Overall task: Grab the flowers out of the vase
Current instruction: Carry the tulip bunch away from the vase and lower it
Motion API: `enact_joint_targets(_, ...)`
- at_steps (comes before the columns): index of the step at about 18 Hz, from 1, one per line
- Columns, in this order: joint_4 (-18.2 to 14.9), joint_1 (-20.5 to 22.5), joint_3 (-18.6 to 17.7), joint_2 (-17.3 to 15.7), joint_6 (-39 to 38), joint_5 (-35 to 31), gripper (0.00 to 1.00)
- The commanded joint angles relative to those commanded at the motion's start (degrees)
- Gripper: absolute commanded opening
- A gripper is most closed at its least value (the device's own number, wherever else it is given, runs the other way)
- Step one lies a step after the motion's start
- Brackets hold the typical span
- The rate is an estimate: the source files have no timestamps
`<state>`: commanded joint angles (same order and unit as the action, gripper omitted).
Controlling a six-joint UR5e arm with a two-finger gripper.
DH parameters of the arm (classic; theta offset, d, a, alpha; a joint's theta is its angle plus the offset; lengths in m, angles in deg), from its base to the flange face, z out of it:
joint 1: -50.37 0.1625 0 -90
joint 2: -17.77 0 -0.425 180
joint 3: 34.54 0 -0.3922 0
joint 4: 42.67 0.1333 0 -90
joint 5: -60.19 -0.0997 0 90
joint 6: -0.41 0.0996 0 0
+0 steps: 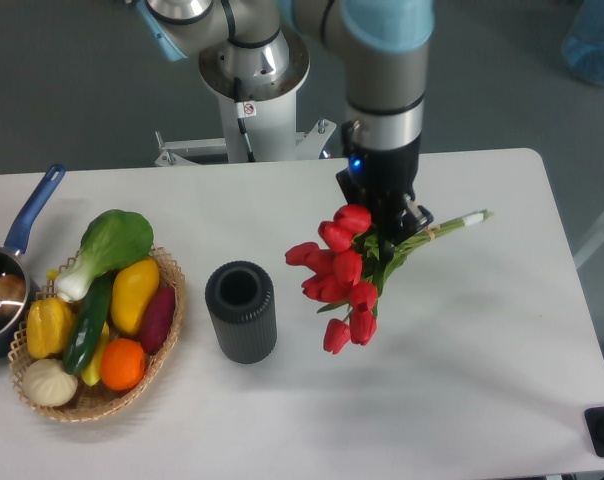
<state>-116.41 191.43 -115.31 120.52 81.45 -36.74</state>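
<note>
Overhead, one end effector (394, 228) clamps one flowers (342, 280) bunch, beside one vase (241, 311).

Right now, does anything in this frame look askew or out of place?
Yes. The bunch of red tulips hangs from the gripper tipped over: buds droop toward the white table, pale stems point up-right. The dark grey ribbed vase stands upright.
</note>
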Motion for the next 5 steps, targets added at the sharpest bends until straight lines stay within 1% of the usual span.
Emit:
enact_joint_targets(2, -1.05, -0.17, 0.09, -0.26, 0.00, -0.62, 0.00)
enact_joint_targets(5, -1.14, -0.18, -0.17, -0.35, -0.26, -1.06, 0.00)
